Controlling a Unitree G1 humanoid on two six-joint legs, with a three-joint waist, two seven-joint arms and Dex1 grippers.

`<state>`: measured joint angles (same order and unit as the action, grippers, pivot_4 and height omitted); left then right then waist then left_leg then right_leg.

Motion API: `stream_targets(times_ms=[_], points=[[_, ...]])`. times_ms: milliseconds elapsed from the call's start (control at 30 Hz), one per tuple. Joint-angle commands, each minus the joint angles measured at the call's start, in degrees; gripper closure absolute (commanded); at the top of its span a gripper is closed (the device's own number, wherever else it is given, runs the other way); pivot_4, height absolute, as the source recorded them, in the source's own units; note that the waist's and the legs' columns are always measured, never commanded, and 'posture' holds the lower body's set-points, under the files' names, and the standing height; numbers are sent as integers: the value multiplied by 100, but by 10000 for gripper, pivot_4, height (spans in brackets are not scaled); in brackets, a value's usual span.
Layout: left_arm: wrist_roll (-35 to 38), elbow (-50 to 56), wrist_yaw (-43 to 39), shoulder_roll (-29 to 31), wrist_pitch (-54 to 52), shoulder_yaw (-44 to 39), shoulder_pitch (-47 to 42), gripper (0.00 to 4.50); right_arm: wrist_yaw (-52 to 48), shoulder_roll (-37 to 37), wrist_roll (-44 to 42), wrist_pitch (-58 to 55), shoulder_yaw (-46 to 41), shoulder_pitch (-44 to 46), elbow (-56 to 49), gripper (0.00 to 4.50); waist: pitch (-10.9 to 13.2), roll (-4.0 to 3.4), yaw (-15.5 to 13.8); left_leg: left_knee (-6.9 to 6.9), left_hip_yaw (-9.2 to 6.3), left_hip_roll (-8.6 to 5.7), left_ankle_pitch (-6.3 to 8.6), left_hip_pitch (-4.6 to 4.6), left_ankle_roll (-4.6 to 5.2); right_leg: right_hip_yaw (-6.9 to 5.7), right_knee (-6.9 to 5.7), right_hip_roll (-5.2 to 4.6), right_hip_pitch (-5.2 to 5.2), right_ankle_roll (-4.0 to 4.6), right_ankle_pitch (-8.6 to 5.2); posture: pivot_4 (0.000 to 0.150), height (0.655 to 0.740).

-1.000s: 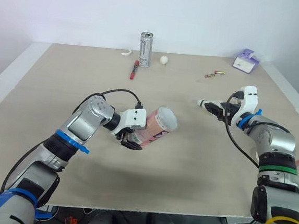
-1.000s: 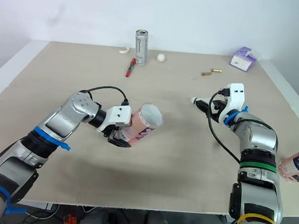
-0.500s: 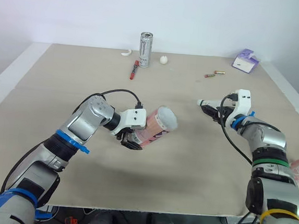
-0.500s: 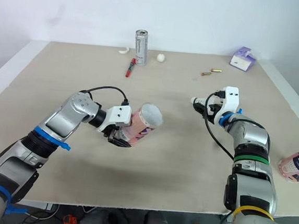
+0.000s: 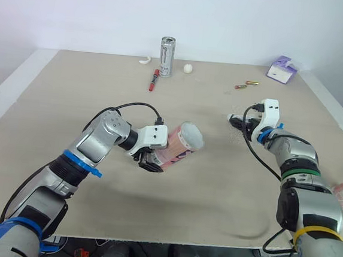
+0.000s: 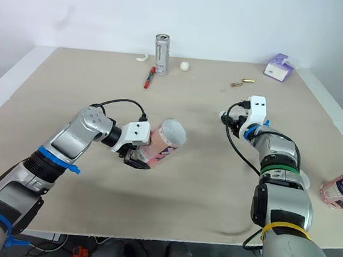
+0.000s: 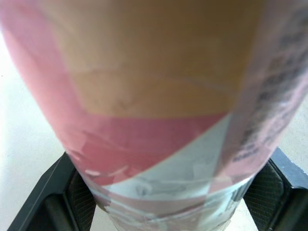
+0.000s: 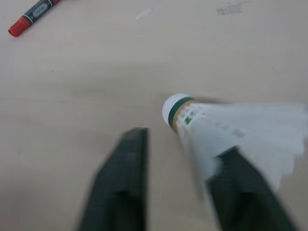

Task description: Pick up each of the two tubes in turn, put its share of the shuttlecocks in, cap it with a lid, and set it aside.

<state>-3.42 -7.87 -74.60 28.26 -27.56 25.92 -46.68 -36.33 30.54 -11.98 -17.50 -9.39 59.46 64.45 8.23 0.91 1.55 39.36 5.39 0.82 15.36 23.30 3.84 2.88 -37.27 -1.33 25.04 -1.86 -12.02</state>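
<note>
A beige table [image 5: 53, 112] stands against a white wall. The left gripper [image 5: 150, 161] is clamped on the lower end of a pink tube [image 5: 181, 144], held tilted above the table's middle with its open mouth up and toward the right arm. A second tube [image 6: 341, 190] stands at the table's right edge. At the far edge stand a can [image 5: 167, 56] and a purple box [image 5: 282, 69]; a red marker [image 5: 154, 79] lies just in front of the can. The right gripper [image 8: 166, 163] is low over the table, right of centre, fingers apart. A shuttlecock [image 8: 231, 125] lies against one finger [image 8: 250, 202], cork forward, clear of the other. Two batteries [image 5: 246, 85] lie beyond it.
</note>
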Motion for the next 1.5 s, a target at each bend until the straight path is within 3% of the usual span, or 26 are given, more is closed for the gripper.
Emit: stream_targets(times_ms=[33,233,333,433,633,867,1000,1367,1500], points=[[-26,4,-63,72,-79,181,151,7894,-47,46,14,148,-108,190,-1,43686,0,0,0,0,0,0,0,0,0,0,0,0,0,0,0,1500,7400],[-30,-59,-63,37,-33,199,122,7894,-132,91,58,374,-71,133,-142,43686,0,0,1,0,0,0,0,0,0,0,0,0,0,0,0,1500,7400],[-26,-103,-81,15,-1,209,96,7894,-356,225,241,572,153,-72,-825,43686,1,-2,1,0,0,0,0,0,0,0,0,-1,0,0,0,1500,7400],[-15,-145,-80,-18,27,198,52,7894,-801,734,603,996,561,-749,-2846,43686,2,-9,-31,0,-1,-1,0,3,-1,0,0,-2,3,-1,0,1500,7400],[-4,-206,-89,-19,75,170,35,7894,-2084,2034,256,1070,634,-1849,-6784,43686,-1,-36,-33,1,-10,-5,10,20,-5,-6,-3,-5,17,-8,-9,1500,7400],[-13,-241,-75,-54,122,183,48,7894,-2931,2692,-49,1008,952,-2293,-8868,43686,-1,-26,-37,15,-12,3,9,-4,-3,-12,-2,2,-8,-6,-6,1500,7400],[-4,-225,-46,-57,84,153,36,7894,-2978,2777,-52,955,985,-2507,-9208,43686,0,-24,-40,22,-10,3,9,-2,-2,-13,-2,0,-9,-4,-7,1500,7400],[-4,-169,-14,-39,15,136,90,7894,-3039,2539,263,1258,1436,-2444,-8892,43686,0,-21,-42,22,-8,2,9,-1,-3,-13,-2,0,-6,-1,-7,1500,7400],[-7,-173,-6,-49,12,143,94,7894,-3089,2545,214,1232,1399,-2362,-8863,25870,0,-21,-43,23,-8,2,9,0,-2,-13,-2,-1,-6,-1,-7,1500,7400]])
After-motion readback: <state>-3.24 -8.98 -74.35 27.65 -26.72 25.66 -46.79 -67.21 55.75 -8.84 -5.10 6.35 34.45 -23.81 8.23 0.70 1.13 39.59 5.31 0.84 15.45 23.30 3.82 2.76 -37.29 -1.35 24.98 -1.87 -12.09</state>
